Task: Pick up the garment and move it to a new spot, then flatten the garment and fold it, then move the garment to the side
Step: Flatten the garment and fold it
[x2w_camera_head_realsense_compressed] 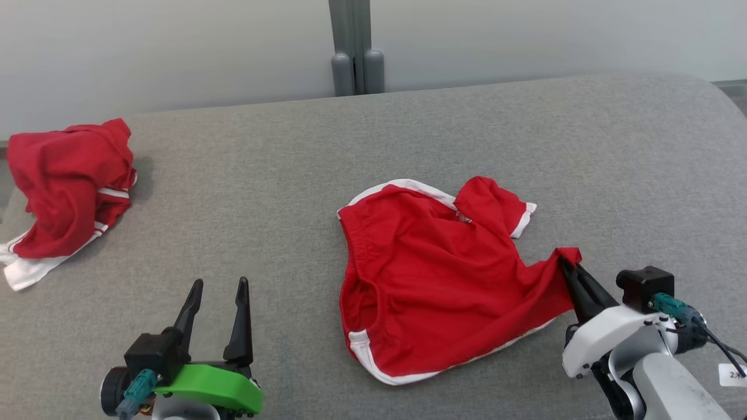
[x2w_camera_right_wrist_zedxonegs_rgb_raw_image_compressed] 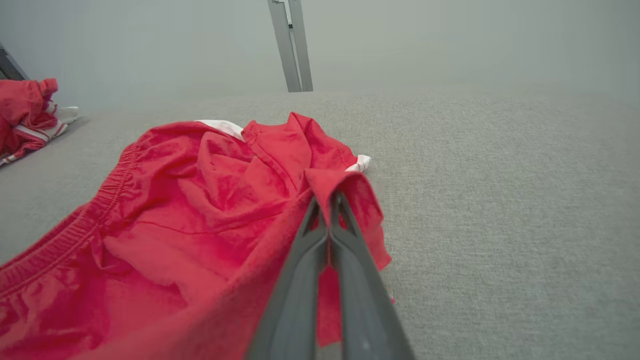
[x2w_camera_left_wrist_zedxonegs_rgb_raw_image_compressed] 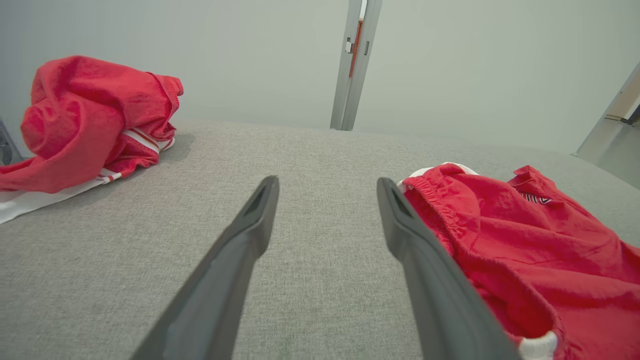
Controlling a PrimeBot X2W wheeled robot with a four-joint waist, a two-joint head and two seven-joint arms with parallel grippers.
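Observation:
A red garment (x2w_camera_head_realsense_compressed: 435,274) with white trim lies spread and rumpled on the grey table, right of centre. My right gripper (x2w_camera_head_realsense_compressed: 567,267) is shut on its right corner, and the cloth drapes over the fingertips in the right wrist view, where the garment (x2w_camera_right_wrist_zedxonegs_rgb_raw_image_compressed: 200,215) lies to the left of the gripper (x2w_camera_right_wrist_zedxonegs_rgb_raw_image_compressed: 326,200). My left gripper (x2w_camera_head_realsense_compressed: 222,286) stands open at the lower left, a little left of the garment and holding nothing. In the left wrist view the open left gripper (x2w_camera_left_wrist_zedxonegs_rgb_raw_image_compressed: 327,187) points over bare table, with the garment's elastic waistband (x2w_camera_left_wrist_zedxonegs_rgb_raw_image_compressed: 505,235) just right of the right finger.
A second red garment (x2w_camera_head_realsense_compressed: 67,186) with white stripes lies bunched at the table's far left edge, also seen as a red heap (x2w_camera_left_wrist_zedxonegs_rgb_raw_image_compressed: 85,120). A grey post (x2w_camera_head_realsense_compressed: 356,49) stands behind the table against a pale wall. Bare grey table (x2w_camera_head_realsense_compressed: 245,192) lies between the two garments.

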